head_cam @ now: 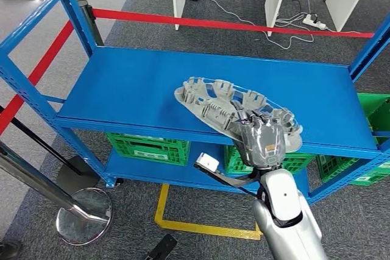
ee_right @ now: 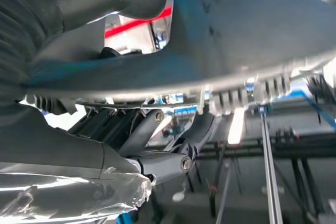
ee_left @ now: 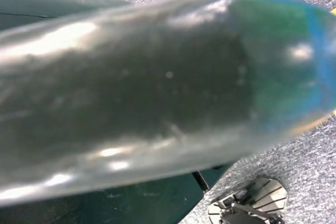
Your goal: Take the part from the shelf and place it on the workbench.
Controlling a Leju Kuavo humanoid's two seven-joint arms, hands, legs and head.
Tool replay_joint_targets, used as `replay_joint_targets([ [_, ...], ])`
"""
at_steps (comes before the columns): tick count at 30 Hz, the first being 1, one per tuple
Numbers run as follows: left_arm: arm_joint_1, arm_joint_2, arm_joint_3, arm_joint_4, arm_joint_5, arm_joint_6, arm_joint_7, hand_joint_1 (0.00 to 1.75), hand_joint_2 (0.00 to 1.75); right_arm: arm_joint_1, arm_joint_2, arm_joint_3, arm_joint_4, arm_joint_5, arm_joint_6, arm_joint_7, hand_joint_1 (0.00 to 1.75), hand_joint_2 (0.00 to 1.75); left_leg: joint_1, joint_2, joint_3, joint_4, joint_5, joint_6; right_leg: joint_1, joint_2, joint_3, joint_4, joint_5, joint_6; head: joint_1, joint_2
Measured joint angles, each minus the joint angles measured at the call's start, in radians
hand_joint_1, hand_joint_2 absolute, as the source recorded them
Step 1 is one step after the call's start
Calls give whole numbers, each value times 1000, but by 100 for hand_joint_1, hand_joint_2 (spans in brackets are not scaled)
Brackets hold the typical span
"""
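My right hand (head_cam: pixel 259 138) grips the near end of the grey part (head_cam: pixel 216 103) over the blue shelf (head_cam: pixel 128 83); my left hand's state I cannot tell.

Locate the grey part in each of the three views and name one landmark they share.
Head view: the grey part lies right of centre on the blue shelf, its near end under the right hand.
Left wrist view: not in it.
Right wrist view: the part runs across the upper picture, close above the hand's fingers.
Shared landmark: the red barrier tape behind the shelf, also visible in the right wrist view.
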Motion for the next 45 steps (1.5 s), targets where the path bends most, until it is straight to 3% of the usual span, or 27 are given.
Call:
replay_joint_targets([
  [3, 0, 0, -5, 0, 0, 6, 1, 0, 175, 12, 0, 2, -49, 0, -1, 2, 175, 175, 0, 0, 0, 0, 0, 0, 0, 0, 0, 0, 0, 0, 0, 0],
  [20, -20, 0, -107, 8, -15, 49, 51, 0, 175, 50, -27, 66, -207, 0, -11, 38, 175, 175, 0, 0, 0, 0, 0, 0, 0, 0, -1, 0, 0, 0, 0, 0],
  [36, -33, 0, -175, 13, 33, 82, 52, 0, 175, 93, -30, 72, -325, 0, -30, -47, 175, 175, 0, 0, 0, 0, 0, 0, 0, 0, -1, 0, 0, 0, 0, 0],
  [45, -34, 1, -177, 16, 68, 81, 30, 0, 175, 112, -14, 72, -341, 0, -32, -56, 175, 175, 0, 0, 0, 0, 0, 0, 0, 0, -1, 0, 0, 0, 0, 0],
])
